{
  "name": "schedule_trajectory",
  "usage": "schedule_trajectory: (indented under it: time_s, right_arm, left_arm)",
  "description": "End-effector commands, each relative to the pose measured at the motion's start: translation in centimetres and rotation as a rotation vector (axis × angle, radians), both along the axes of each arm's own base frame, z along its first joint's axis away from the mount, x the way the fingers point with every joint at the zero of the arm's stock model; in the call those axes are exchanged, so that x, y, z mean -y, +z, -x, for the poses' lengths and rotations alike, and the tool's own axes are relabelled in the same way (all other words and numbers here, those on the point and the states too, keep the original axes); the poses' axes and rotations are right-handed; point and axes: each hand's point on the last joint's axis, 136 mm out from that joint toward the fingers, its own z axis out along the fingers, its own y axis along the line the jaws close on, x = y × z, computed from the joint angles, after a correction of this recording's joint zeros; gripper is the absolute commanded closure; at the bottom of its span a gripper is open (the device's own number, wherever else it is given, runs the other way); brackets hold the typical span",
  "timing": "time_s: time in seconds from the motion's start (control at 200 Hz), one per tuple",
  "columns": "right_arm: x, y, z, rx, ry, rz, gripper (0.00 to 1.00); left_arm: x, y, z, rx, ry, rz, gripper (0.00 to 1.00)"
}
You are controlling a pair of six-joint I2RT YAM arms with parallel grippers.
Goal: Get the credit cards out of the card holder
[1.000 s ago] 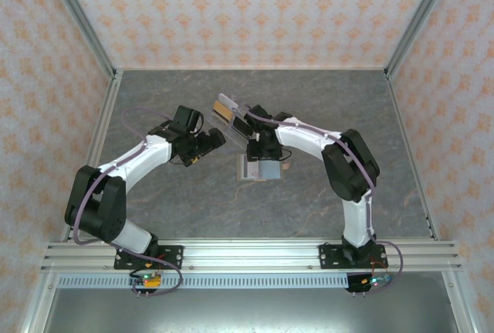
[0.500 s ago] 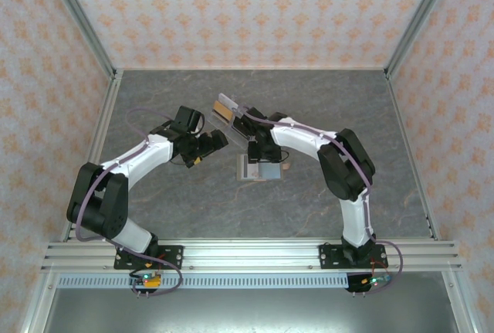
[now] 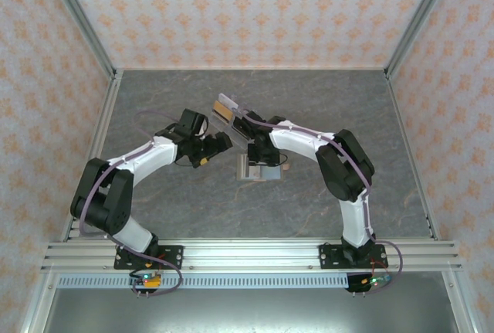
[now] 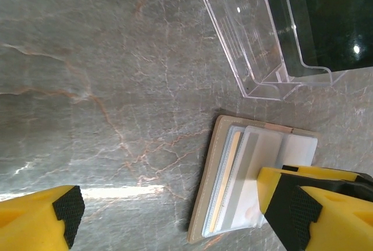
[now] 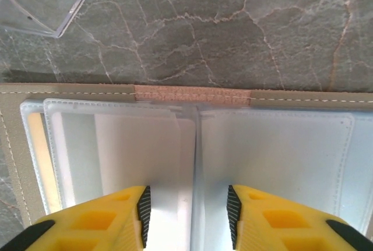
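The card holder [image 5: 303,99], a flat tan stitched folder lined with frosted clear plastic pockets, lies open near the middle of the grey marbled table [image 4: 87,88]. It sits just on the near side of a clear plastic slotted stand [image 4: 256,47], apart from it.

Little can be read through the frosting. 1 pale yellow credit card [image 5: 36,152] shows as a strip at the edge of an end pocket. How many more cards sit in the other pockets cannot be told.

The right gripper [image 5: 186,210], yellow fingers with black pads, hangs directly over the holder. Its jaws stand at a narrow gap, 1 on each side of the pockets' middle seam. Nothing is seen pinched between them, and whether the pads touch the plastic is unclear.

The left gripper [image 4: 175,213] stands wide open beside the holder. In its own wrist view, 1 finger covers a corner of the holder. From above, the right wrist hides only the upper middle part of the holder.

In the stand, a tan-orange rectangle [image 3: 223,107] shows from above. A black area [image 4: 332,18] behind the stand's clear wall is cut off by the frame edge, and what it is cannot be told.
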Motion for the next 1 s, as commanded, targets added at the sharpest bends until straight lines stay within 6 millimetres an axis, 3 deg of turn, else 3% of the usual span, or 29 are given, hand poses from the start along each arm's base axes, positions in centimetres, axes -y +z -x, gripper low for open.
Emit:
schedule_trajectory:
  time_s: [0.0, 0.15, 0.395, 0.666, 0.996]
  right_arm:
    - [1.7, -1.0, 0.8, -0.020, 0.011, 0.070, 0.63]
    - [1.3, -1.1, 0.9, -0.009, 0.013, 0.017, 0.68]
    - [1.1, -0.4, 0.7, 0.008, 0.016, -0.050, 0.71]
    - [1.4, 2.3, 0.0, 0.069, 0.022, -0.081, 0.66]
    - [0.0, 2.4, 0.6, 0.035, 0.051, -0.154, 0.66]
  left_arm:
    - [1.8, 0.0, -0.4, 0.015, -0.036, 0.067, 0.16]
    - [3.7, 0.3, -0.3, 0.019, -0.080, 0.103, 0.41]
    - [6.1, -0.2, 0.3, -0.009, -0.124, 0.123, 0.65]
    - [8.0, -1.1, 0.4, -0.029, -0.138, 0.121, 0.74]
    - [8.2, -3.6, 0.6, -0.091, -0.110, 0.124, 0.84]
